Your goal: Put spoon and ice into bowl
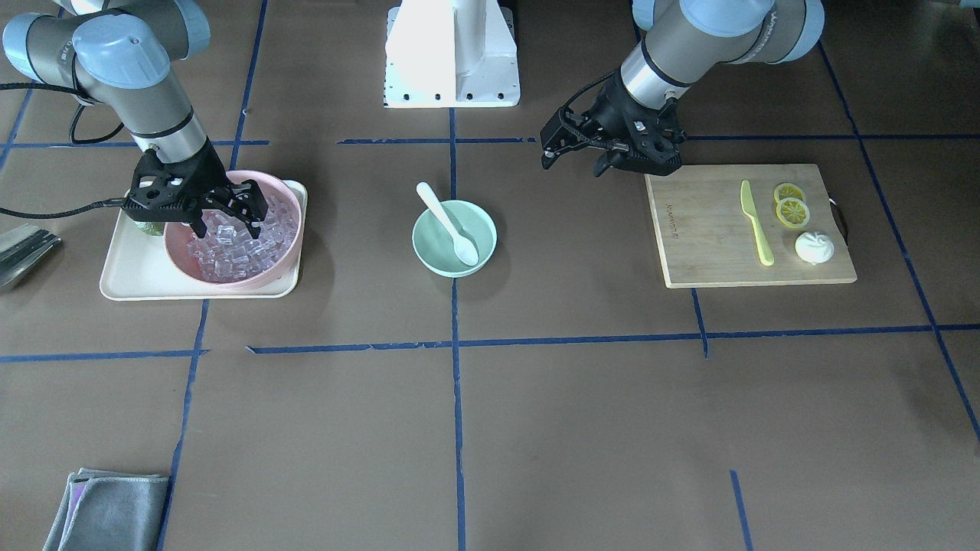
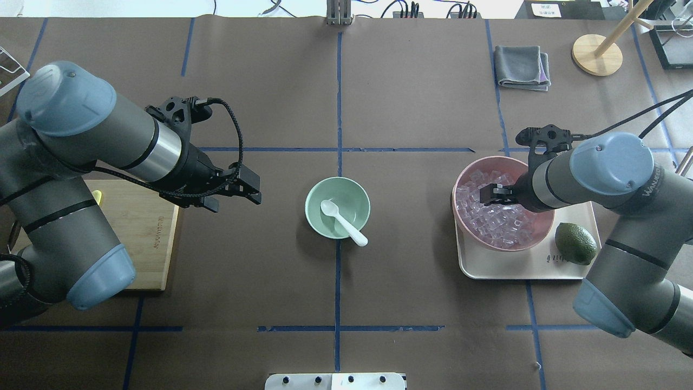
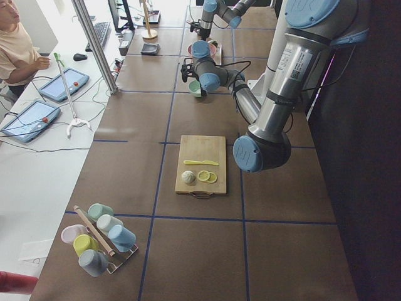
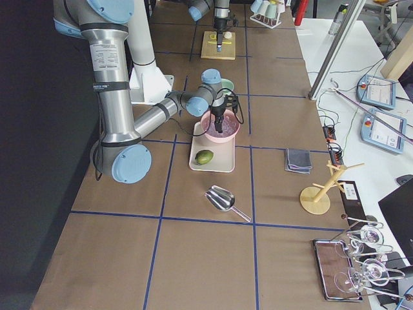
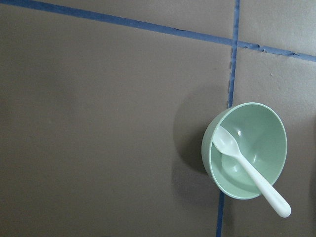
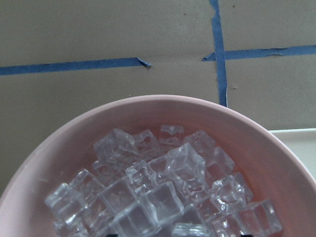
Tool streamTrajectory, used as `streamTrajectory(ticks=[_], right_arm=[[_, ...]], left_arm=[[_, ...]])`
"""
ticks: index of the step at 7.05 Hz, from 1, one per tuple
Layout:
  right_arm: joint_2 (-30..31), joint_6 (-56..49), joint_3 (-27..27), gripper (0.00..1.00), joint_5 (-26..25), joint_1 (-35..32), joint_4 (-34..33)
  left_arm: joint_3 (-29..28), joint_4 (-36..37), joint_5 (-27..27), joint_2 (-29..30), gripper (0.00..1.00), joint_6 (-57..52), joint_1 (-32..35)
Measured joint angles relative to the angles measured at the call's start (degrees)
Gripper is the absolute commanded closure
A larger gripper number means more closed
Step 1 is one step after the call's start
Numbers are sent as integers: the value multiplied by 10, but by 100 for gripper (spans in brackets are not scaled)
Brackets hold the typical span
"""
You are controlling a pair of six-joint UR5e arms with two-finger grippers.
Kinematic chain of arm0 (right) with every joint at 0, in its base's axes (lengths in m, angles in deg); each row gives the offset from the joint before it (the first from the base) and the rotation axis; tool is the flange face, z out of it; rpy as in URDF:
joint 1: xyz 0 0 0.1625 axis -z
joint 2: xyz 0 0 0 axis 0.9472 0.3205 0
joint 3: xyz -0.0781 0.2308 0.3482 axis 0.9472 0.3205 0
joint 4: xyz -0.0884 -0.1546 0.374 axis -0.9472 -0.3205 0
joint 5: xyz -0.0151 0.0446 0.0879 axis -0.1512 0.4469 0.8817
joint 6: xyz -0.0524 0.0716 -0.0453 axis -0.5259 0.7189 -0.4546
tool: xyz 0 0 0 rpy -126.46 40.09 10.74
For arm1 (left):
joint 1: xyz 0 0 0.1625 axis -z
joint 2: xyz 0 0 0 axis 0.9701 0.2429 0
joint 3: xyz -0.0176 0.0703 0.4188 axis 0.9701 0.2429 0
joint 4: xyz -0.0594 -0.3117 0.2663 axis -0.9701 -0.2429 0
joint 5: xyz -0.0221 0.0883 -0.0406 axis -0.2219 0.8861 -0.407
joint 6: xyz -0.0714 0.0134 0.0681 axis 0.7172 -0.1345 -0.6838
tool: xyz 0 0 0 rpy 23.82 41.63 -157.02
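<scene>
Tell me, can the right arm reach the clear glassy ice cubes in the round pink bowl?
Probably yes: the right gripper hangs open directly over the clear ice cubes, with nothing between.

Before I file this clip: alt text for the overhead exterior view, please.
A small white plastic spoon rests in a round mint-green bowl at the view's centre. The right gripper reaches open into a larger pink bowl of clear ice cubes; the left gripper hovers open, empty, left of the mint-green bowl.
</scene>
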Motion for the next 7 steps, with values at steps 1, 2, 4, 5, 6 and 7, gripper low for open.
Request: streamTrajectory(ticks=[1,2,4,5,6,7], right_arm=[[0,0,1,74,-1,1,0],[1,1,1,94,-1,2,0],[1,2,-2,100,0,2,0],[-2,2,-7,100,2,2,0],[-11,2,-19,100,4,5,-1],[-38,14,-28,100,3,19,-9]], left_arm=[[-1,0,1,0,11,0,0],[-2,0,1,0,11,0,-1],[-3,0,3,0,10,0,-1],[-4,0,3,0,10,0,-1],[-4,0,3,0,10,-1,-1],[-4,0,4,0,10,-1,-1]])
